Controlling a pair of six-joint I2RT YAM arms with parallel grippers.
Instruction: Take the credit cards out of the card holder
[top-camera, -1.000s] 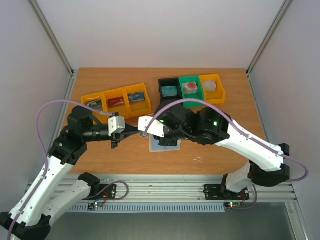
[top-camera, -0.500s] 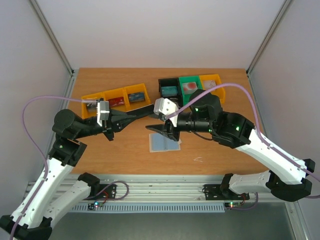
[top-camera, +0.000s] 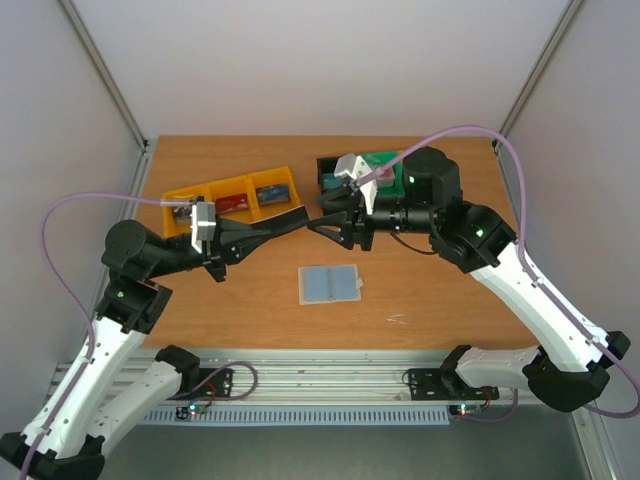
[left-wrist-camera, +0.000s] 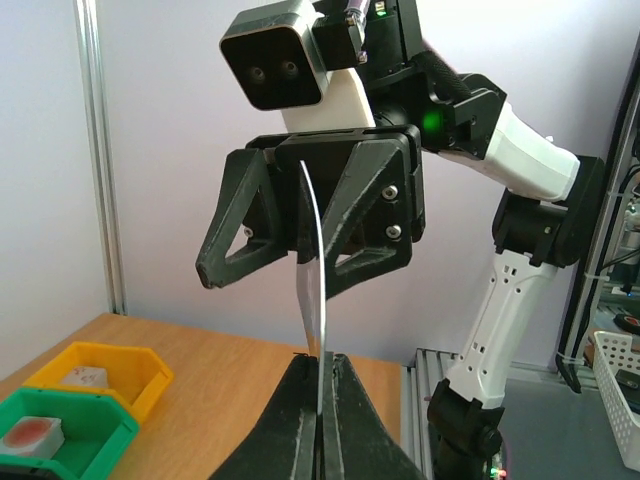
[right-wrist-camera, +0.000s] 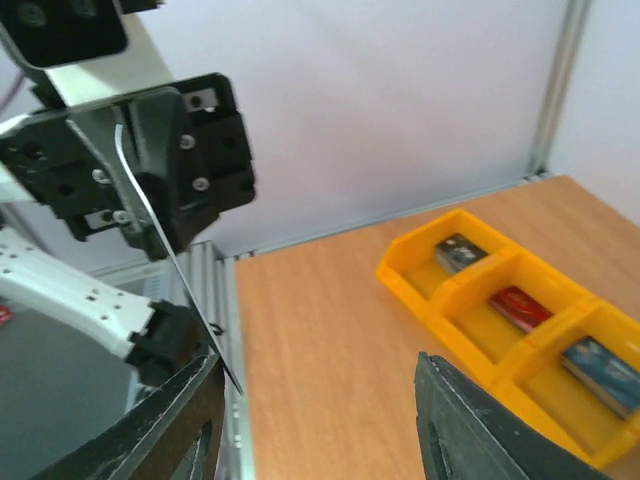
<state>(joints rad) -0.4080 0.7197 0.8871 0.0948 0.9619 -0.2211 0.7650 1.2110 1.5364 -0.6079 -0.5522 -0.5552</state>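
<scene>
The card holder (top-camera: 330, 284) is being left lying open on the worktop (top-camera: 250, 310), now uncovered because both arms are being lifted away. Only the top view is showing it. Above it, one credit card (left-wrist-camera: 312, 270) is being held clamped in the jaws of the left gripper (top-camera: 298, 216), so that card is out. The jaws of the right gripper (right-wrist-camera: 315, 385) are being held wide apart, seen best from its own wrist.

Noted left arm (top-camera: 95, 360) and right arm (top-camera: 530, 300): white shell links, black joint housings. One lilac cable (top-camera: 465, 127) arcs off each wrist. A green LED (left-wrist-camera: 432, 120) lit on right arm joints. The right pincer (left-wrist-camera: 272, 282): black, triangular cut-out fingers, silver screw heads (left-wrist-camera: 392, 190); white camera block (left-wrist-camera: 290, 55) with two dark lenses above. The left pincer (left-wrist-camera: 320, 385): black, smooth tapered fingers.
</scene>
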